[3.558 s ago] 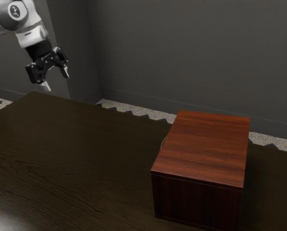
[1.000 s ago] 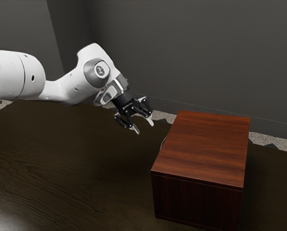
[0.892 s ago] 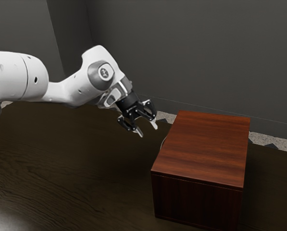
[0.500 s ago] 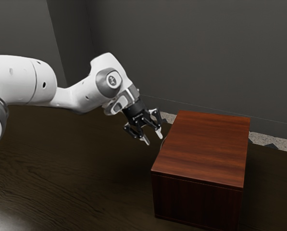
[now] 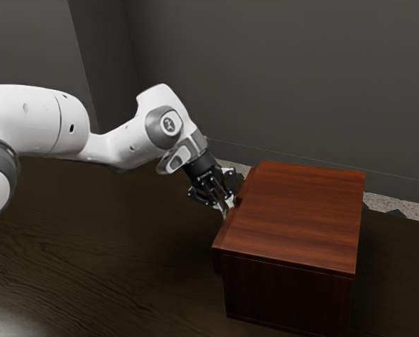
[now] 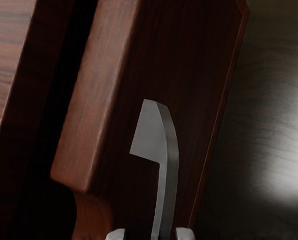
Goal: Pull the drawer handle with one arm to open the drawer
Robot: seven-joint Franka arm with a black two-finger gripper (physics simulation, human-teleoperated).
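On the dark table [image 5: 90, 267] stands the wooden cabinet [image 5: 300, 210]. Its drawer [image 6: 139, 60] sits a little way out of the box, with a dark gap behind its front (so the pull looks begun, not finished). The grey handle [image 6: 161, 150] on that front is clasped by the tool [image 5: 223, 198], whose fingertips [image 6: 116, 234] have closed in on either side of it. Next, I judge, comes a steady, straight draw away from the cabinet with a firm grip.
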